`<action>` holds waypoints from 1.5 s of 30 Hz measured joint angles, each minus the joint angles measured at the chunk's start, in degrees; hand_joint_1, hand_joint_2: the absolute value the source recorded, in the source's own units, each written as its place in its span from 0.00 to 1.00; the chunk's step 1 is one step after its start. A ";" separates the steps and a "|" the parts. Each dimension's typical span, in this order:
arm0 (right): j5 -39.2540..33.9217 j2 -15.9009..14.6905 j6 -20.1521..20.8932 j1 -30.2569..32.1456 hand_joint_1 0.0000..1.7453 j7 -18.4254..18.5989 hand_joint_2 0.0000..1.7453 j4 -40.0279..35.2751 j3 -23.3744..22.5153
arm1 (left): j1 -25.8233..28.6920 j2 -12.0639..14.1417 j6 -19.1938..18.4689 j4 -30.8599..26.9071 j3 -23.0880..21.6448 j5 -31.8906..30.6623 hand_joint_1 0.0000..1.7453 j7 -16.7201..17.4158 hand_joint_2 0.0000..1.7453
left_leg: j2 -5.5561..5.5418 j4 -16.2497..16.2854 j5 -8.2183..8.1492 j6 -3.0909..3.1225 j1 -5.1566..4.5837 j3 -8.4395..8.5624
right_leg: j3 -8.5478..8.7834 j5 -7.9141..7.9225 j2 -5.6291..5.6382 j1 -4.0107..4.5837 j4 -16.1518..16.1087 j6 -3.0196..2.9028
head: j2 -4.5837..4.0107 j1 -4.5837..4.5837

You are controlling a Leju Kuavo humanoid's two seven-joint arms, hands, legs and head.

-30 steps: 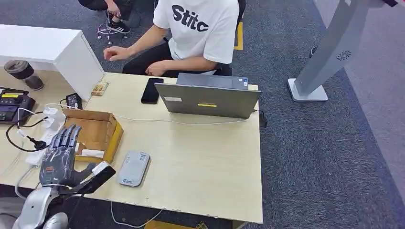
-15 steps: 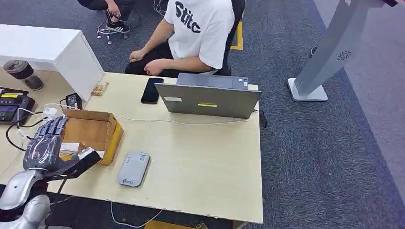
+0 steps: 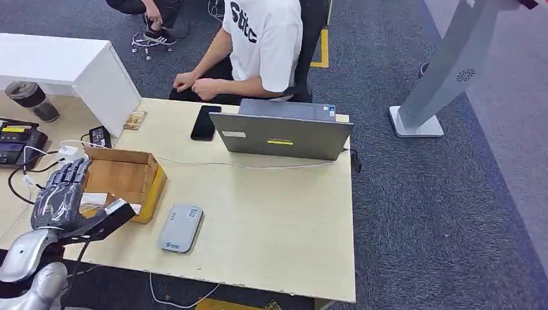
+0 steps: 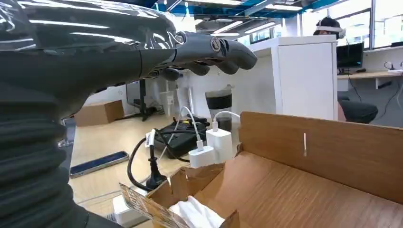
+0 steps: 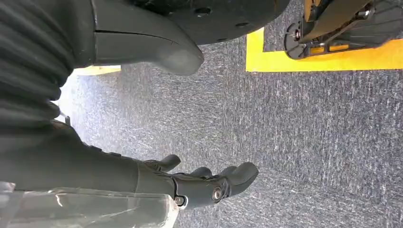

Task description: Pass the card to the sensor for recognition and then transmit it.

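Observation:
A grey card reader (image 3: 181,227) lies flat near the table's front edge. To its left stands an open cardboard box (image 3: 123,171) (image 4: 309,190) with something white (image 3: 94,199) (image 4: 195,213) in its near corner; I cannot tell if it is the card. My left hand (image 3: 61,197) (image 4: 142,52) hovers over the box's left side, fingers stretched out and apart, thumb pointing toward the reader, holding nothing I can see. My right hand (image 5: 190,183) hangs over grey carpet, fingers loosely spread and empty.
A person in a white T-shirt (image 3: 262,45) sits behind the table by a grey laptop (image 3: 281,134) and a black phone (image 3: 205,123). Chargers and cables (image 3: 64,155), a black controller (image 3: 16,142) and a cup (image 3: 32,100) lie left. A grey kiosk stand (image 3: 446,64) rises at the right.
My left hand has drawn back and left, from the box's near left corner to over the box's left side, then held still. The person has turned in the chair.

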 joint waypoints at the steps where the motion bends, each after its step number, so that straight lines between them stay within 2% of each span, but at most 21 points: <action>1: 0.00 0.00 0.00 0.00 0.00 0.00 1.00 0.00 0.00 | -0.01 0.00 0.00 0.04 -0.02 0.00 0.00 0.00 1.00 | 0.00 0.00 0.00 0.00 0.00 0.00 | 0.00 0.00 0.00 0.00 0.00 0.00 | 0.00 0.00; 45: 0.00 0.00 0.00 0.00 0.00 0.00 1.00 0.00 0.00 | -0.17 0.00 0.00 0.37 0.00 0.00 0.00 0.00 1.00 | 0.00 0.00 0.00 0.00 0.00 0.00 | 0.00 0.00 0.00 0.00 0.00 0.00 | 0.00 0.00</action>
